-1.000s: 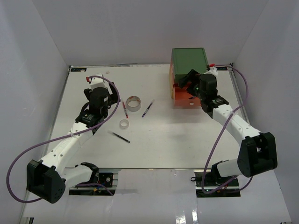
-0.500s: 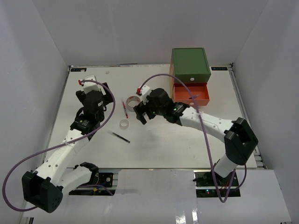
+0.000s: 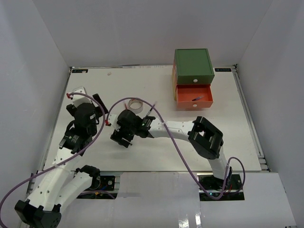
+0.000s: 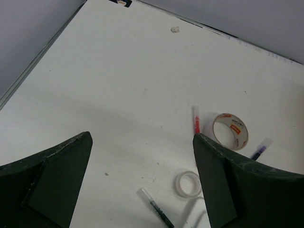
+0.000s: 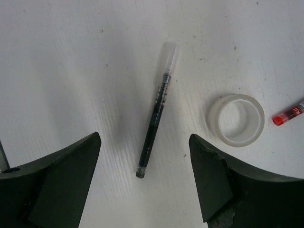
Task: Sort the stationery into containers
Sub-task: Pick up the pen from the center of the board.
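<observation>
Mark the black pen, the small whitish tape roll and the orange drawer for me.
black pen [image 5: 156, 114]: right wrist view, middle of the barrel.
small whitish tape roll [image 5: 236, 138]: right wrist view, lower rim.
orange drawer [image 3: 185, 102]: top external view, front panel.

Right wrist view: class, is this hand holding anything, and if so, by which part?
Nothing is held: the right hand is open over the black pen, which lies on the table.

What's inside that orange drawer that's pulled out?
One thin dark pen lies in the orange drawer. The drawer's back part sits under the green drawer, so anything there is hidden.
</observation>
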Action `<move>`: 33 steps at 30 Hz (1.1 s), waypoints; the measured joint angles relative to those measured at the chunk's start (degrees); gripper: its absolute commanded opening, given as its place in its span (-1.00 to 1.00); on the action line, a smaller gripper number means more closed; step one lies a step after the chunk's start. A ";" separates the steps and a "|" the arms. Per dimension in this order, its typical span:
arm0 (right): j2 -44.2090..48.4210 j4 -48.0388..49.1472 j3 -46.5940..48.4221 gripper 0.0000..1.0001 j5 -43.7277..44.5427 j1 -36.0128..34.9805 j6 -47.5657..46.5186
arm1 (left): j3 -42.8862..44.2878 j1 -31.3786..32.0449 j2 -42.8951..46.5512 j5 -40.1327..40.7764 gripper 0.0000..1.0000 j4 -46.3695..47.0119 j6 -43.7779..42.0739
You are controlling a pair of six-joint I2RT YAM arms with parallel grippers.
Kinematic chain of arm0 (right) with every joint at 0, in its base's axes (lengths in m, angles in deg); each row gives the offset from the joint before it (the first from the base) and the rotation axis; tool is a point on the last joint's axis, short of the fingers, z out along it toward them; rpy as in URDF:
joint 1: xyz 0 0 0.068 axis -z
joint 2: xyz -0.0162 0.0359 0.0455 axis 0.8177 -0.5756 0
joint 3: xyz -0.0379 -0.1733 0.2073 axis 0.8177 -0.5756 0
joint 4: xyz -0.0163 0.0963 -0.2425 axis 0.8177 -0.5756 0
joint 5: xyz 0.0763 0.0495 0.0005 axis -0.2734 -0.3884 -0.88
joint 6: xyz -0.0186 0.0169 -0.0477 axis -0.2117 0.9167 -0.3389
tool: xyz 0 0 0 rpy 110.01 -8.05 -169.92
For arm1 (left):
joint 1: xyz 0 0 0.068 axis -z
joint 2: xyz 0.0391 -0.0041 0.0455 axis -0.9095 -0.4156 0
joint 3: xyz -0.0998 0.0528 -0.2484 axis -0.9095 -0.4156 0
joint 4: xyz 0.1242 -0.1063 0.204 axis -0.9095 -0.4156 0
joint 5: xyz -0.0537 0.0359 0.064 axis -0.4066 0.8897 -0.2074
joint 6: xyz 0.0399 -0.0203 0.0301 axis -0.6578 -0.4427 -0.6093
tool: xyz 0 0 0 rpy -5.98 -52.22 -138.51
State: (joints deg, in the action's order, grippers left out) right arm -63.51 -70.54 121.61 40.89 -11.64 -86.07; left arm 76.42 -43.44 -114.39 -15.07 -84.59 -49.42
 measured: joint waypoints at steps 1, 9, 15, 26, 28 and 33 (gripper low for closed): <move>-1.14 -0.07 1.09 0.59 -0.04 -0.26 -0.11 | 0.79 0.00 1.05 -0.33 0.96 -1.62 0.33; -8.39 -1.57 5.86 0.29 0.87 -0.81 -0.11 | 7.37 -0.17 6.21 -4.09 0.96 -10.12 1.16; -10.62 -2.10 7.32 0.04 1.97 -0.79 0.28 | 9.18 -0.17 6.38 -6.84 0.96 -12.79 0.90; -9.22 1.25 4.04 -0.73 3.85 -1.03 0.59 | 10.56 -0.17 2.73 -12.70 0.96 -14.43 0.00; -7.10 2.40 0.74 -0.77 4.35 -1.03 0.79 | 10.95 -0.17 2.01 -13.44 0.96 -14.36 -0.02; 2.34 0.46 -10.93 -0.83 6.27 -1.03 2.62 | 11.45 -0.17 -0.37 -15.30 0.96 -12.68 -0.02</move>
State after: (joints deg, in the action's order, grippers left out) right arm -61.18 -70.08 110.69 47.16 -12.67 -83.44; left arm 87.88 -43.62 -114.76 -30.37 -97.27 -49.44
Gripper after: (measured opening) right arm 0.160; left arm 0.979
